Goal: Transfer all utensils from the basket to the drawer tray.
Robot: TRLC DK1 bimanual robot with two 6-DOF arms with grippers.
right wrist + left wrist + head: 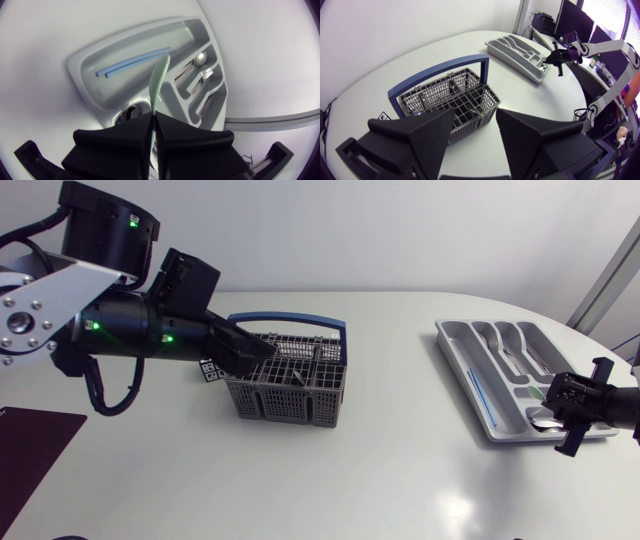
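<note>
1. While clamped shut on the thin handle of the pale green utensil [159, 80], hold the right claw [153, 117] steady, with no easing of the grip until low inside a compartment.
2. Ahead of the fingers: utensil pointing out over the drawer tray [80, 85], tip above the wall of the long compartment, apparently not yet resting on anything.
3. Choose the slot before lowering: long compartment already holding two blue sticks [132, 62], narrower slots beside it holding metal cutlery [202, 80]. Judging by length, best laid in the short compartment at the tray's near end.
4. Turn the wrist to line the handle up with that compartment, then descend gently, avoiding the dividers.
5. Part the fingers only once down flat; otherwise risk a bounce over a wall or a lean across two slots.
6. Lift straight up, clear of the rim.
7. Farther out, well apart from the tray: left claw [475, 117] with fingers spread and holding nothing, poised just over the grey basket [445, 92], with what looks like a dark utensil [303, 380] left inside. Aim between the blue handle [440, 67] and the mesh walls.
</note>
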